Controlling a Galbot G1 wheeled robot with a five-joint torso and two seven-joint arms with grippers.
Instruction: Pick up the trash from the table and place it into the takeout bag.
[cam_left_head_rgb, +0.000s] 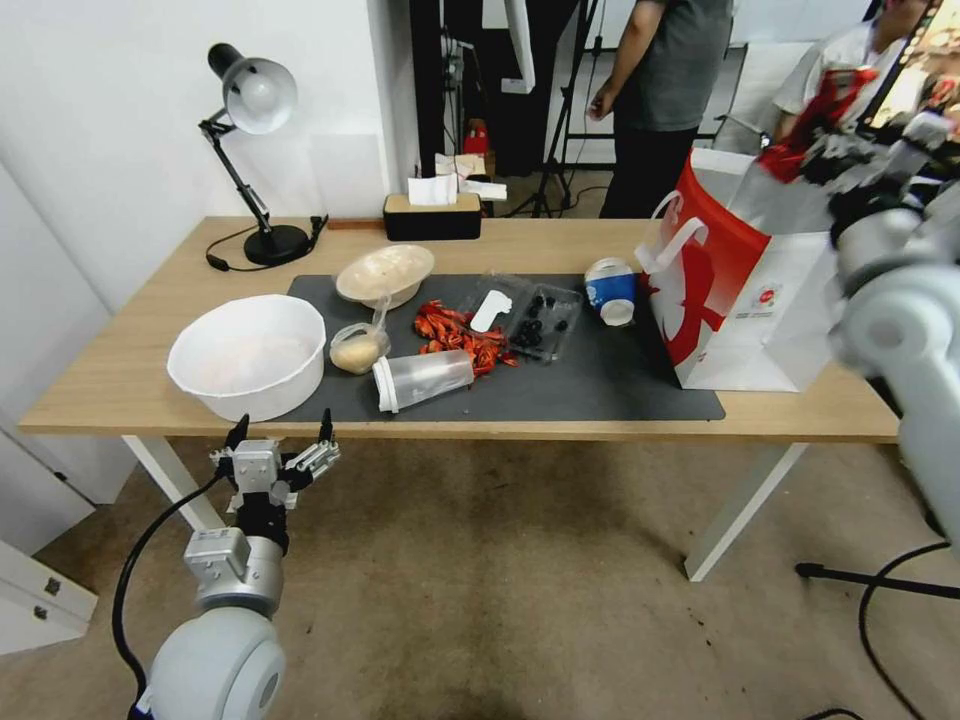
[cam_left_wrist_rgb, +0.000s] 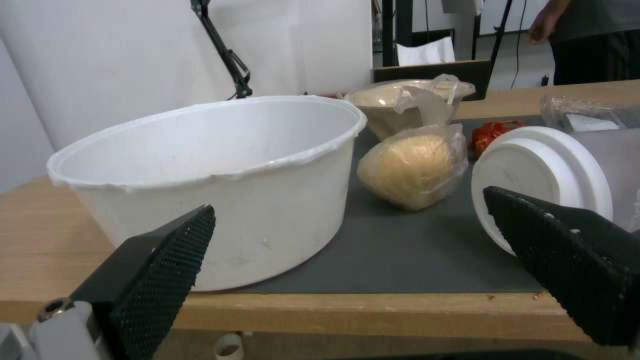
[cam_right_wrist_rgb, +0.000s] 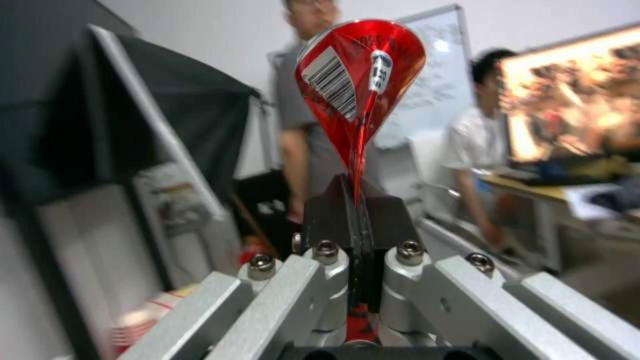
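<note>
My right gripper (cam_left_head_rgb: 822, 140) is raised above the open top of the red-and-white takeout bag (cam_left_head_rgb: 740, 290), which stands at the right end of the table (cam_left_head_rgb: 120, 380). It is shut on the crushed red wrapper (cam_right_wrist_rgb: 360, 80), pinched flat between the fingers (cam_right_wrist_rgb: 333, 215). My left gripper (cam_left_head_rgb: 280, 442) hangs open just in front of the table's front edge, facing the big white bowl (cam_left_wrist_rgb: 213, 170). On the grey mat lie a clear tumbler (cam_left_head_rgb: 425, 378) on its side, a small clear bag of beige food (cam_left_head_rgb: 358, 350), a shallow beige bowl (cam_left_head_rgb: 385, 273) and a tipped blue-and-white cup (cam_left_head_rgb: 611, 290).
Red crayfish shells (cam_left_head_rgb: 462, 335) and a clear plastic tray (cam_left_head_rgb: 525, 315) lie mid-mat. A black desk lamp (cam_left_head_rgb: 255, 150) and a tissue box (cam_left_head_rgb: 432, 212) stand at the table's back. People stand behind the table.
</note>
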